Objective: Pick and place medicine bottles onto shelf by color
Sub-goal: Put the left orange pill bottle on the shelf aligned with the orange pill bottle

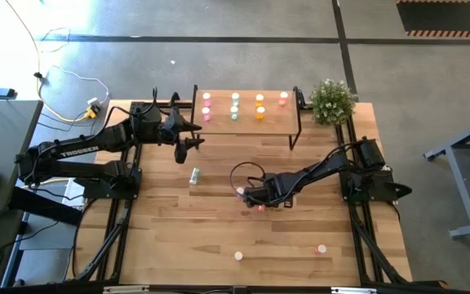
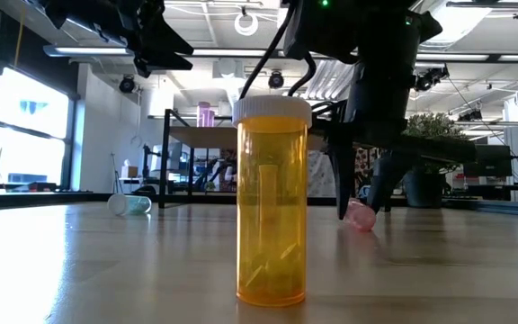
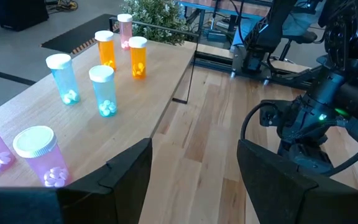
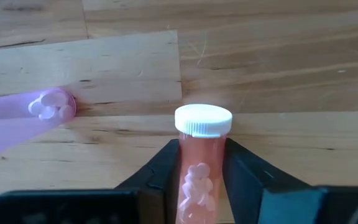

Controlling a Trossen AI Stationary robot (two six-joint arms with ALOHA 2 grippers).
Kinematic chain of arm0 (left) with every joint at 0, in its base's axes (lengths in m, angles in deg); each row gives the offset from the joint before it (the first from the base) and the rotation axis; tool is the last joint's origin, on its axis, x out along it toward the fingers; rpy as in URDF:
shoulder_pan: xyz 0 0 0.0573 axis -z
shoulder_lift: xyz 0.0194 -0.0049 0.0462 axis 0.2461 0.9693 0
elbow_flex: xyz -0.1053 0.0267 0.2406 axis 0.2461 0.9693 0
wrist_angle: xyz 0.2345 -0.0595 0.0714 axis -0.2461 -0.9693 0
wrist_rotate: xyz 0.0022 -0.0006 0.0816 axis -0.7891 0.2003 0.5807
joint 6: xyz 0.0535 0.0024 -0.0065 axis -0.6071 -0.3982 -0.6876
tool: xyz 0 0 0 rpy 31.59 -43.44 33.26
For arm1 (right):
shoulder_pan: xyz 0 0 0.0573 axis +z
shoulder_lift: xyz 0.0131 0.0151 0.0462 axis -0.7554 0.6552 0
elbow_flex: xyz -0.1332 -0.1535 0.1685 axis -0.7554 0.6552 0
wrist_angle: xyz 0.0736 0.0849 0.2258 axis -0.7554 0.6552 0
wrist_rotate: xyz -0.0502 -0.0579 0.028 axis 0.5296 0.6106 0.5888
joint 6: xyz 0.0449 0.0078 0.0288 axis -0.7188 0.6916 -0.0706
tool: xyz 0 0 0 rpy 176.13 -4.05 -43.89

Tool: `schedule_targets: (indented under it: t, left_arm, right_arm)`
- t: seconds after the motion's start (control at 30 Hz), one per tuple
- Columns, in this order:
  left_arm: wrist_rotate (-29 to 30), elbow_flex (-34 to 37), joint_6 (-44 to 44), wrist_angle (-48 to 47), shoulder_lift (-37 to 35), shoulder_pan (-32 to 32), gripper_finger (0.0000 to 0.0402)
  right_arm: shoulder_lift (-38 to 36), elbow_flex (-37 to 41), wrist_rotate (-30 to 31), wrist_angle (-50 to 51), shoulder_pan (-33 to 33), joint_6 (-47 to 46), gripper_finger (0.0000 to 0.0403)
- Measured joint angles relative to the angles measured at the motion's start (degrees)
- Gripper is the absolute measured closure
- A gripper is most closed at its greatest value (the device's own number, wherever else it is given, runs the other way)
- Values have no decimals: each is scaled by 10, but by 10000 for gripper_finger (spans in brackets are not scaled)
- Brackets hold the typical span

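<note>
A red-pink medicine bottle (image 4: pixel 199 177) is clamped between the fingers of the right gripper (image 4: pixel 201 186), its white cap projecting just past the fingertips; the grip on the body below the cap is judged to leave the base free for setting down upright. A pink bottle (image 4: pixel 23 121) is seen lying on its side on the counter (image 4: pixel 278 74), near that gripper and apart from it. The left gripper (image 3: pixel 191 180) is held wide and empty just beside the shelf (image 3: pixel 160 81), apparently waiting there. On the shelf, beyond its fingers, the bottles are stood in colour pairs: pink (image 3: pixel 42 158) nearest, pale blue-green (image 3: pixel 103 90) next, orange (image 3: pixel 137 57) beyond, so the held bottle is judged to belong with the far pinkish one (image 3: pixel 124 30). An orange bottle (image 2: pixel 272 198) is left upright on the plank-patterned counter, with a pale one (image 1: pixel 194 175) toppled between the two grippers. A potted plant (image 1: pixel 331 100) is set at the counter's corner by the shelf; a grey floor with cables lies around, and a bright workshop room behind.
</note>
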State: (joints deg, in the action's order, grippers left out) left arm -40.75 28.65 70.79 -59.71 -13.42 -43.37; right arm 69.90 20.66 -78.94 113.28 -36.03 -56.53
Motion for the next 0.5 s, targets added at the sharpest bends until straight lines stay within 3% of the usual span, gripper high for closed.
schedule_targets:
  t: [0.23,0.5]
  left_arm:
    - [0,0,0,1,0,0,177]
    - [0,0,0,4,0,0,177]
  right_arm:
    - [-3,0,7,0,0,34,314]
    - [-21,-33,93,4,0,81,314]
